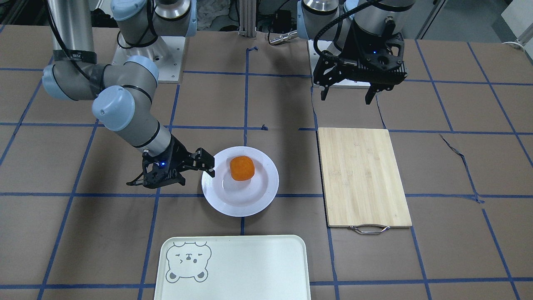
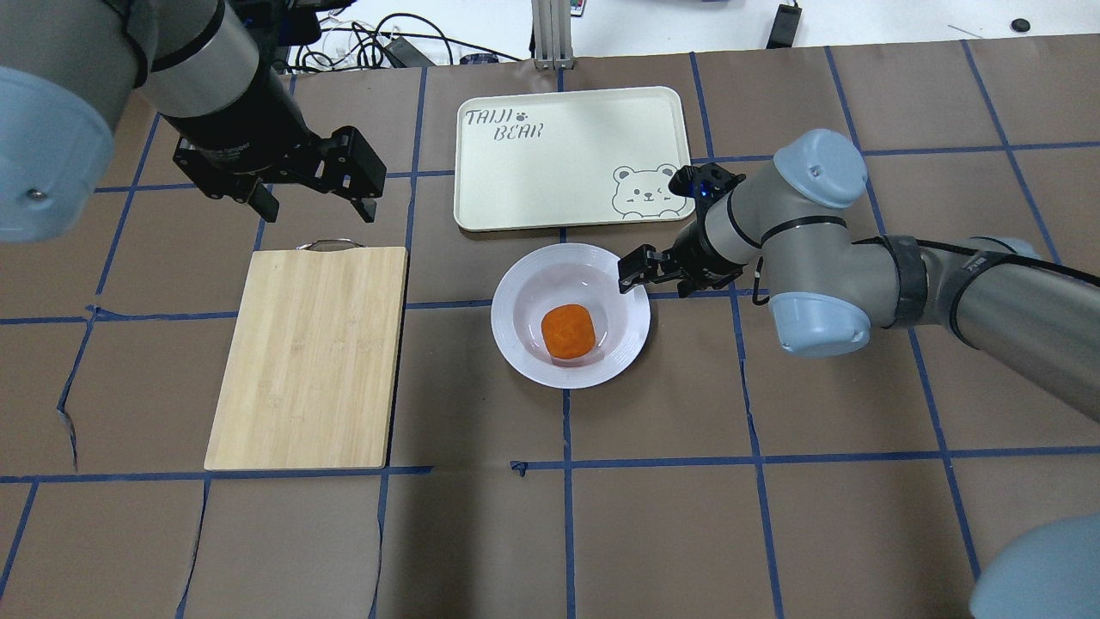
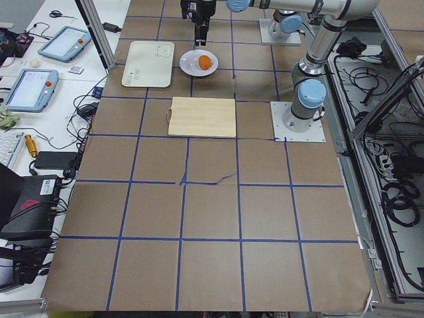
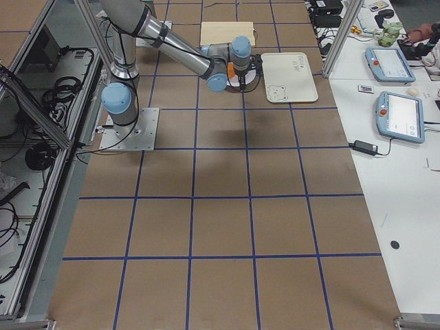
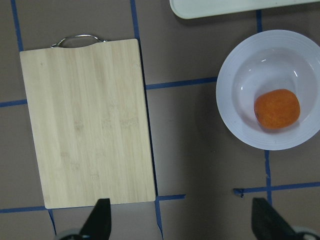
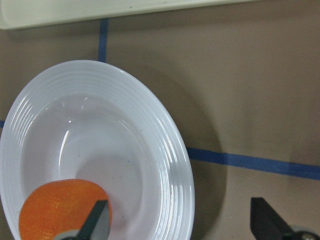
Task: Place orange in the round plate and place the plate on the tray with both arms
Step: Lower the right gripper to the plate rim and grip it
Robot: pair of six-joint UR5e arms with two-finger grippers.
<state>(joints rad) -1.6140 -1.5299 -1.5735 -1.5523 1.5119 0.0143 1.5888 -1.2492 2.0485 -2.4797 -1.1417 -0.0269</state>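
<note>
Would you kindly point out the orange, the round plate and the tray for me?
orange (image 2: pixel 568 331), overhead exterior view, centre of the fruit.
round plate (image 2: pixel 505 320), overhead exterior view, bare left rim.
tray (image 2: pixel 550 172), overhead exterior view, bare middle of its surface.

Bench: we see a brown paper-covered bench (image 2: pixel 842 533) gridded with blue tape (image 2: pixel 567 516).
Side: we see a long white desk (image 4: pixel 412 206) carrying grey-blue tablets (image 4: pixel 401 118).
Edge: we see black cables (image 3: pixel 397 195).
</note>
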